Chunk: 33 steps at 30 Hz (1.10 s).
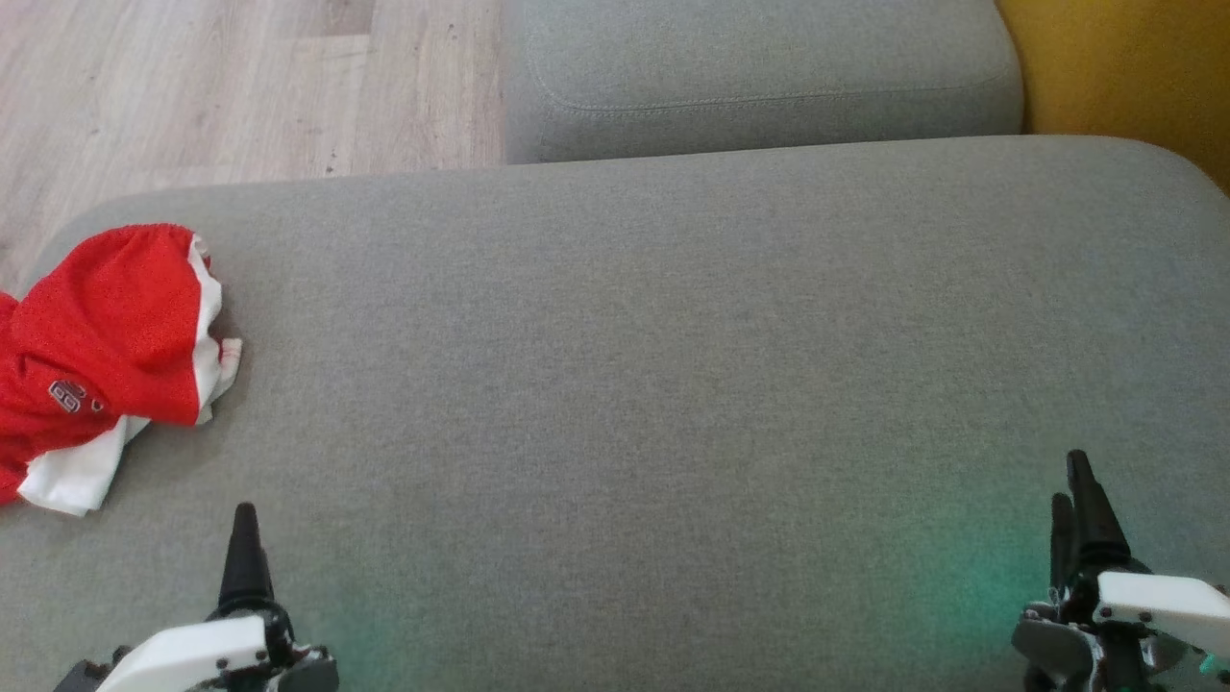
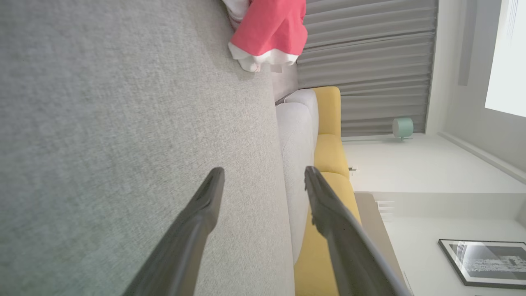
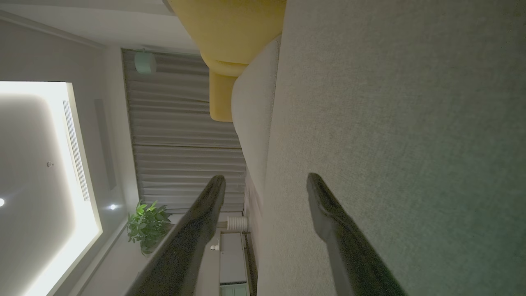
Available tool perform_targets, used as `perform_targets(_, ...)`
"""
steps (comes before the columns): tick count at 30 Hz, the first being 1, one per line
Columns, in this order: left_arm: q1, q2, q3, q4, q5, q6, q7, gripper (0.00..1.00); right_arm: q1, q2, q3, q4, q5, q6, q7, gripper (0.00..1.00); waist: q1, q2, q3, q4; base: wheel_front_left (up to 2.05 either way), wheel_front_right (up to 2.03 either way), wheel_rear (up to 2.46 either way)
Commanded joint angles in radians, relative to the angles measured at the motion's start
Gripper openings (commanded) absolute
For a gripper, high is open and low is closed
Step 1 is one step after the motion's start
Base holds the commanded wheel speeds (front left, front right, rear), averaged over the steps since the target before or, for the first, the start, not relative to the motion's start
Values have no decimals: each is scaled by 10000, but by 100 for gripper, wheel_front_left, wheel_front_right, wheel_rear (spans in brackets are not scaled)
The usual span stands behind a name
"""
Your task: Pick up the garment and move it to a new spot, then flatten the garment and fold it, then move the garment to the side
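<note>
Left gripper (image 2: 264,172) spread over grey cushion (image 2: 123,123), curtains (image 2: 370,61) beyond.

The garment (image 1: 106,336) has one small white badge (image 1: 67,395) on its red cloth, close to the white part. The marks inside the badge look like letters or numbers, but they are too small and blurry to read. No other words, numbers or signs can be read.
</note>
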Motion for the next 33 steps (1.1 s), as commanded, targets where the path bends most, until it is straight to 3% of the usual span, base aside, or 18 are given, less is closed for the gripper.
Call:
perform_targets(1, -222, 41, 1, -483, 314, 52, -120, 100, -303, -34, 25, -431, -330, -1, -120, 100, 0, -1, -8, 6, 0, 0, 0)
perform_targets(33, 384, 55, -823, -1227, 5294, 466, -1039, 100, 108, -53, 1103, -1125, -5534, -3, -1034, 100, 0, -1, -257, 101, 0, 0, 0)
